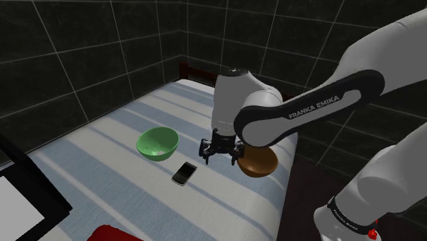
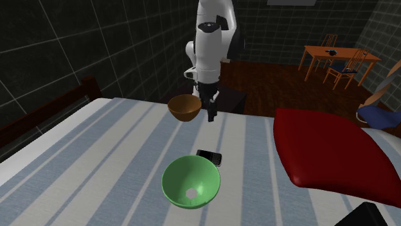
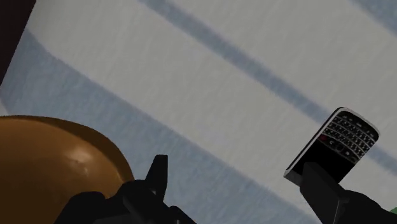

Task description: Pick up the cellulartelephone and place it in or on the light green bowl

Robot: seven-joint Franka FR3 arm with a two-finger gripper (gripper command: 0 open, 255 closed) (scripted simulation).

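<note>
We count two bowls and one phone on the blue-and-white striped bedcover (image 1: pixel 102 157). From the shoulder view's left comes a light green round bowl (image 1: pixel 157 142), then the black keypad cellulartelephone (image 1: pixel 183 172) lying flat just beside it. Next the all-black gripper (image 1: pixel 220 160) hovers, fingers (image 3: pixel 159 175) spread with nothing between them, and last comes a brown round bowl (image 1: pixel 260 163). The cellulartelephone lies lower-left of the gripper, untouched and outside its fingers.

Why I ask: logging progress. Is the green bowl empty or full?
Empty: green bowl holds nothing; phone lies beside it on the bed.
</note>
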